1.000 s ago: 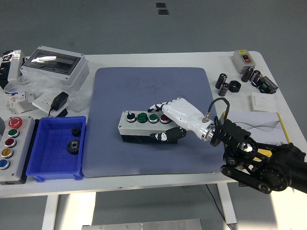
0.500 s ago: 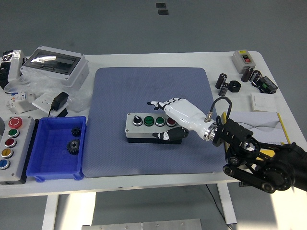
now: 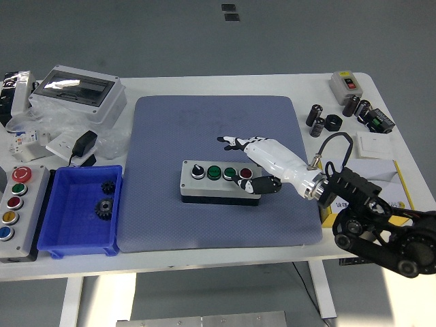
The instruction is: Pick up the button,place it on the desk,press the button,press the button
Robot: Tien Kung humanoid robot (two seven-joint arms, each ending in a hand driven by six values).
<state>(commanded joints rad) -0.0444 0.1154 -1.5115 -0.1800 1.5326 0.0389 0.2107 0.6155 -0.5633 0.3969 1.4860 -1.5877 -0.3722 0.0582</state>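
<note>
Grey-bodied with a dark base, the button box (image 3: 220, 182) lies flat on the blue mat (image 3: 216, 170) near the middle of the white table (image 3: 204, 85), so the picking up and setting down look finished and what remains is the pressing. Its long axis runs left to right, roughly parallel to the table's near edge, and its face points up, showing a black selector knob at the left, two green buttons, then a red button (image 3: 245, 174) at the right end. The right hand (image 3: 262, 163) hovers over that right end with its fingers (image 3: 231, 142) stretched out and spread above the box, gripping nothing, while the thumb sits at the box's right front corner, close to or touching it. Whether any press has already been made cannot be told from this view; judging by the hand's place, the red button seems the likely first target.
</note>
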